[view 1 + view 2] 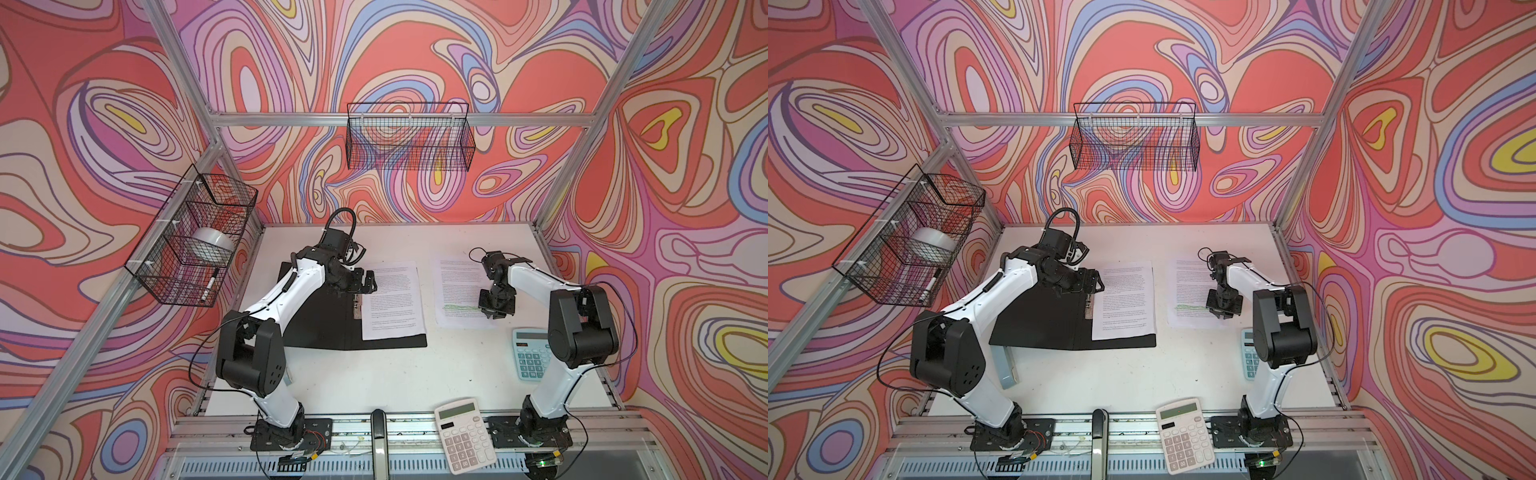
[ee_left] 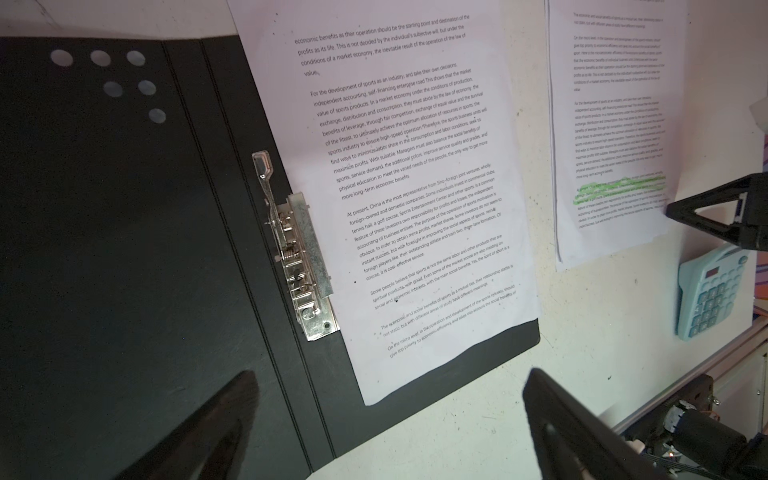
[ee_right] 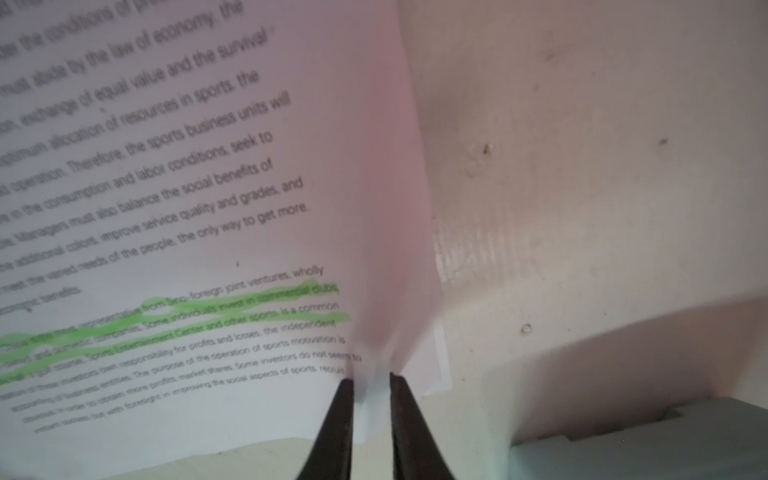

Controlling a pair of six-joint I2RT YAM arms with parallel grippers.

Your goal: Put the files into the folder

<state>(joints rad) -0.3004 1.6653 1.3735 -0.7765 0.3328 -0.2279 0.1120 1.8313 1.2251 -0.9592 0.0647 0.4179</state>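
Toward the right edge of the desk (image 1: pixel 374 382), the highlighted sheet (image 1: pixel 457 282) lies beside the open folder (image 1: pixel 316 328), and the right gripper (image 3: pixel 372 378) has its jaws narrow on a raised fold at that sheet's outer edge. Paper this thin is light, limp and slippery, so an edge pinch looks the only sound hold (a centre grab would just crumple it). One plain sheet (image 1: pixel 392 299) already rests on the folder's right half, beside the metal clip (image 2: pixel 299 249), which could snag an incoming edge. The left gripper (image 1: pixel 369 283) hangs wide above the folder's spine, holding nothing. A blue calculator (image 1: pixel 530 353) sits near the sheet's front corner, against the right edge; a white calculator (image 1: pixel 463 436) sits at the front edge, well clear.
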